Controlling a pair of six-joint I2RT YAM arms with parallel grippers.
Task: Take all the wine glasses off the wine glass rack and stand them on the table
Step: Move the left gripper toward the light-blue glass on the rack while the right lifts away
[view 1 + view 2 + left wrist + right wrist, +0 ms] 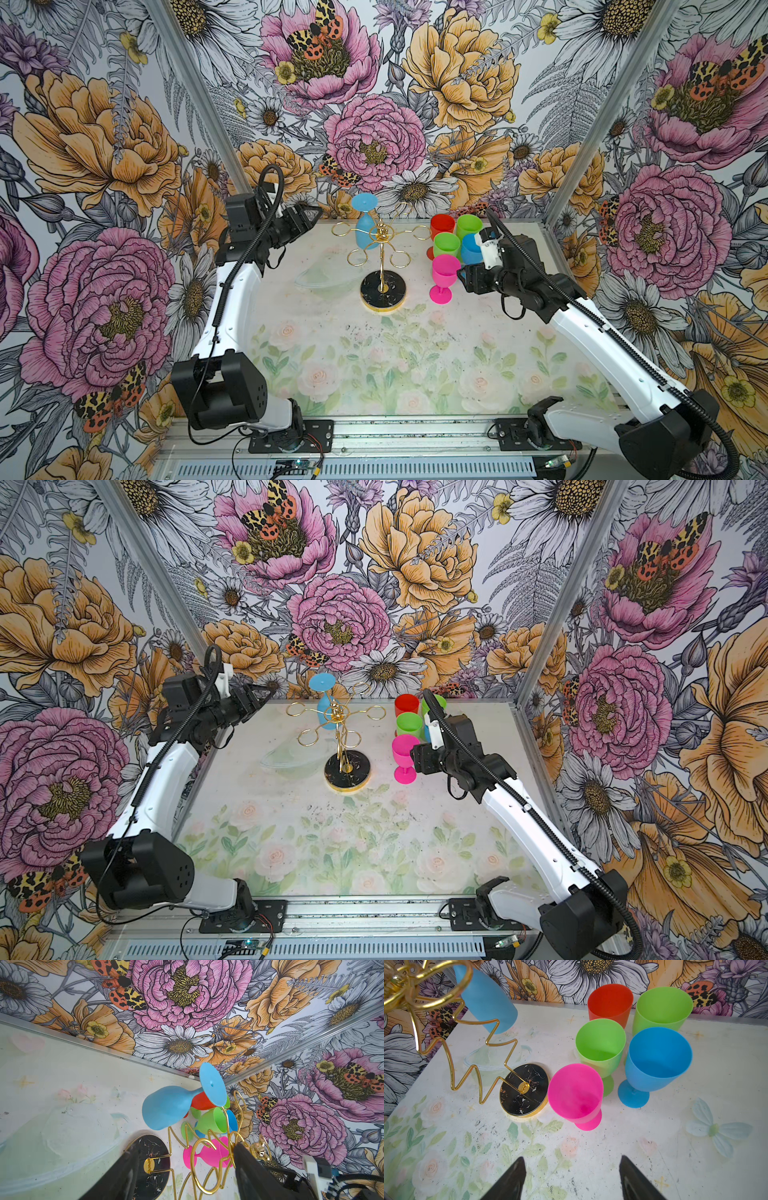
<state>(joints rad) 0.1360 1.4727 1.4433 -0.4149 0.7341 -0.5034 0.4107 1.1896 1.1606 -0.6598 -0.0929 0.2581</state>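
The gold wine glass rack (381, 235) (337, 717) stands mid-table on its round black base (383, 293) (347, 776). A blue wine glass (365, 226) (323, 706) (166, 1109) (485, 999) hangs upside down from a back-left loop. My left gripper (311, 214) (266, 694) (185, 1148) is open, at loop height just left of the rack and short of the glass. Nothing sits between its fingers (249, 1167). My right gripper (459, 273) (413, 755) (572, 1159) is open and empty, raised beside the upright glasses on the right.
Right of the rack stand several upright glasses: pink (444, 274) (576, 1093), two green (446, 244) (468, 225), red (441, 225) and blue (471, 249). A see-through dish shape (328, 276) lies left of the base. Floral walls close in behind and at both sides.
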